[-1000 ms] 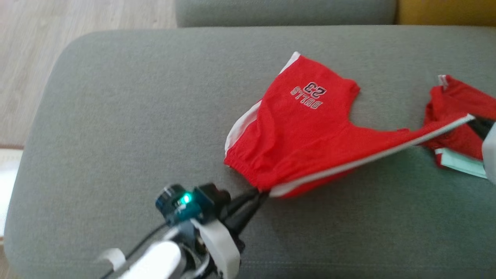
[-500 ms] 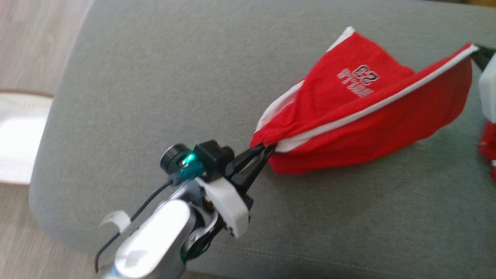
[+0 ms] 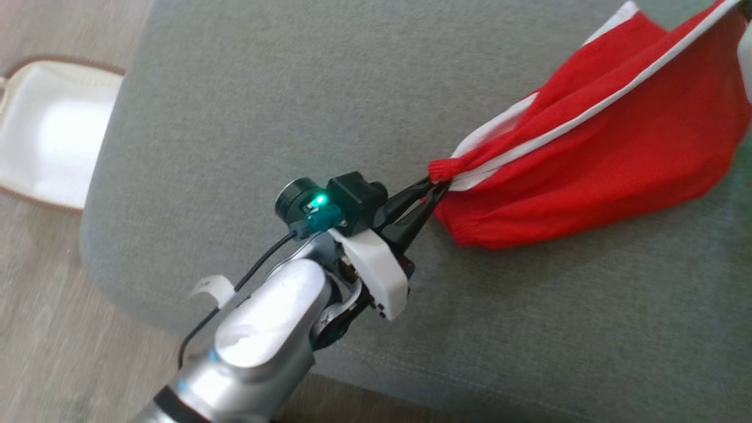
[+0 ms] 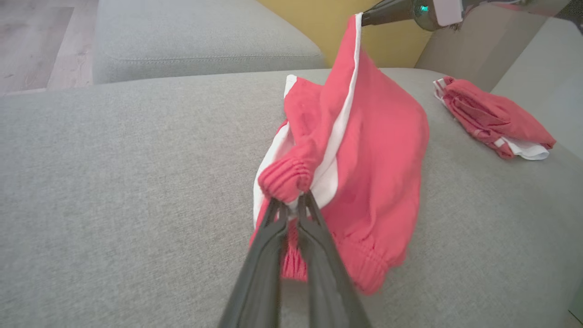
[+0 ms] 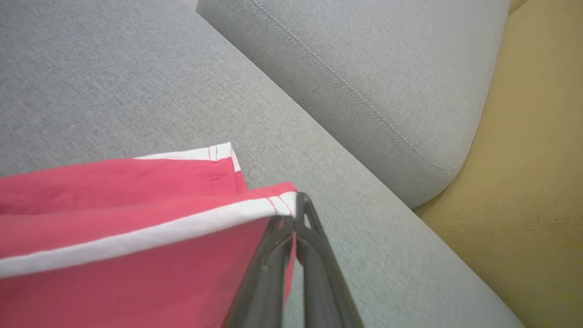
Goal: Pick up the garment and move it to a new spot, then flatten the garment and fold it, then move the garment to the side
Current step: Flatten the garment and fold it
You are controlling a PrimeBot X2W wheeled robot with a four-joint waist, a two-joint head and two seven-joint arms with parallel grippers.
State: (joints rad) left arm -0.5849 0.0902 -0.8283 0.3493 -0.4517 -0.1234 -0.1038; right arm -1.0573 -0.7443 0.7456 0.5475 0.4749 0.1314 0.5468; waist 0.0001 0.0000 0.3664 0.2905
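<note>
The garment [image 3: 617,153] is a pair of red shorts with white side stripes, held up and stretched above the grey couch seat [image 3: 294,88]. My left gripper [image 3: 437,187] is shut on the bunched elastic waistband [image 4: 284,177]. My right gripper [image 5: 296,205] is shut on a white-trimmed hem corner of the garment [image 5: 136,246]. In the left wrist view the right gripper [image 4: 364,18] holds that corner high at the top. The garment [image 4: 378,150] hangs between both grippers, its lower part near the cushion.
A second red and white garment [image 4: 494,120] lies folded on the couch to the far right. A grey back cushion [image 5: 364,68] and a yellow cushion [image 5: 533,182] border the seat. A white basket [image 3: 53,129] stands on the floor left of the couch edge.
The head camera has shifted, so the couch has slid in the view. Both grippers have lowered the garment toward the seat; its printed side has folded out of sight and the cloth hangs taut between them.
</note>
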